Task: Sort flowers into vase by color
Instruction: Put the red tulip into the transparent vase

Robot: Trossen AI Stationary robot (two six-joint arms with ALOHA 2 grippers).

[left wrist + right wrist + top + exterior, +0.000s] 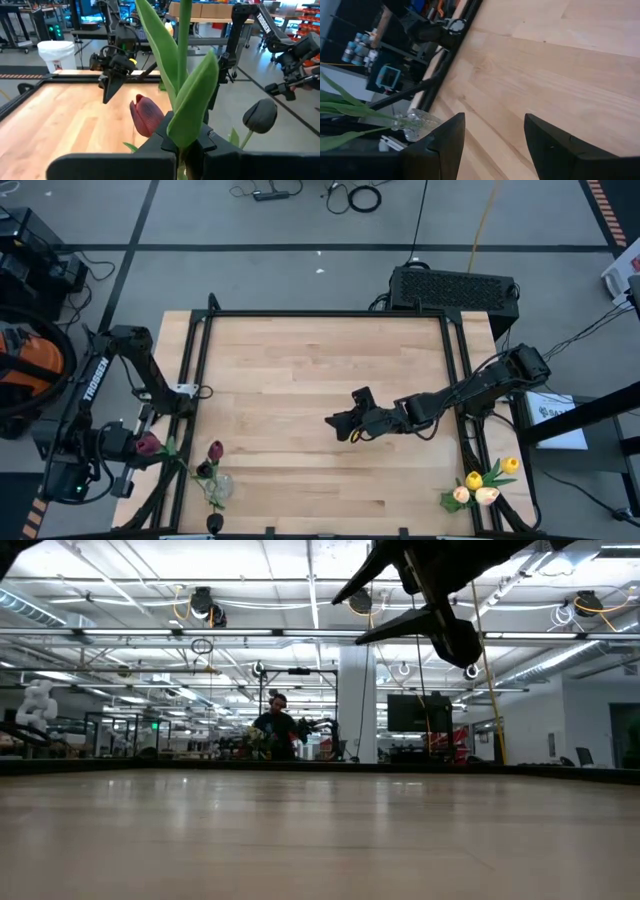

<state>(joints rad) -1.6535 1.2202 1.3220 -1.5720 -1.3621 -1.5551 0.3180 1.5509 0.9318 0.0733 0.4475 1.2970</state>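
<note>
My left gripper hangs just off the table's near left corner, shut on a tulip with a green stem and leaves. A maroon head shows beside it. A glass vase stands near the near left corner. A maroon tulip and a darker head rise by it; green stems reach from its mouth. Yellow and peach tulips stand at the near right corner. My right gripper hovers open over the table's middle, nothing between its fingers. My left gripper pinches the tulip's green stem, where a leaf wraps it, between its two fingers. The fingers point about level toward the table, and the stem runs across them. The flower is lifted clear of the table; its upper end leaves the wrist picture.
Black rails frame the wooden table. A black box sits behind the far right corner. Far beyond the table a person stands in the room. Bare wood lies between the vase and my right gripper.
</note>
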